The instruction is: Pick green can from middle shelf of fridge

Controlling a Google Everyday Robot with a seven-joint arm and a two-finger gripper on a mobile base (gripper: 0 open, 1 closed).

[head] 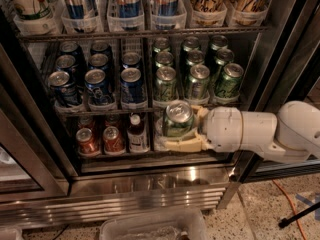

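Observation:
The fridge (150,176) stands open with its steel base in front. My gripper (181,129) is shut on a green can (177,118), held upright out in front of the racks and at the level of the middle shelf (145,105). My white arm reaches in from the right. On the middle shelf, dark blue cans (97,81) stand in rows on the left and several more green cans (197,66) on the right; the front of the middle green lane shows no gap behind the held can.
The top rack (145,33) carries tall slim cans. The bottom rack holds red cans (87,140) and a small bottle (136,133). A clear plastic bin (155,228) sits on the floor below. An orange cable (295,204) lies on the speckled floor at right.

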